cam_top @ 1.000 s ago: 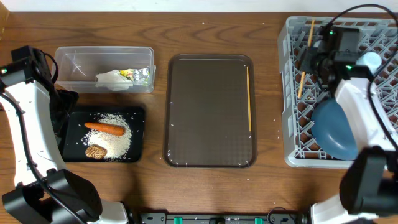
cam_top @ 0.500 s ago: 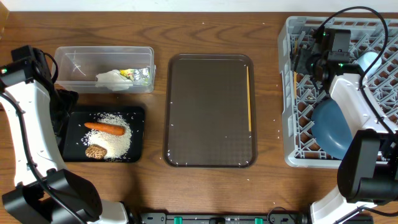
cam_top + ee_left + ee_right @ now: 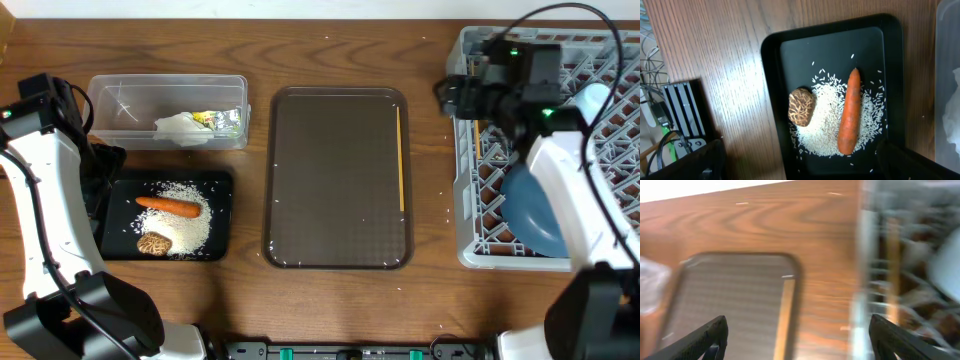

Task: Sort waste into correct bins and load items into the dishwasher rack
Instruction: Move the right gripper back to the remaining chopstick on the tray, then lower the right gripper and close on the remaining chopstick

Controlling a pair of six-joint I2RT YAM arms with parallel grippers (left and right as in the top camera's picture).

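Note:
My right gripper (image 3: 450, 95) hangs open and empty over the left edge of the grey dishwasher rack (image 3: 465, 200). The rack holds a dark-blue plate (image 3: 535, 210) and one wooden chopstick (image 3: 478, 140). The other chopstick (image 3: 400, 158) lies on the brown serving tray, seen blurred in the right wrist view (image 3: 785, 315) between the open fingers. My left gripper (image 3: 802, 172) stands wide open beside the black tray (image 3: 775, 60), which holds the rice (image 3: 822, 130), carrot (image 3: 849, 117) and brown lump (image 3: 801, 106). The clear tub (image 3: 120, 100) holds tissue (image 3: 180, 125), wrapper (image 3: 205, 118) and foil (image 3: 232, 120).
The brown serving tray (image 3: 338, 95) lies mid-table between the bins and the rack. A light-blue cup (image 3: 598, 100) shows in the rack behind my right arm. A few rice grains are scattered on the wood around the tray.
My right gripper opened and let the chopstick drop into the rack, then swung left to the rack's left edge. The left arm has not moved.

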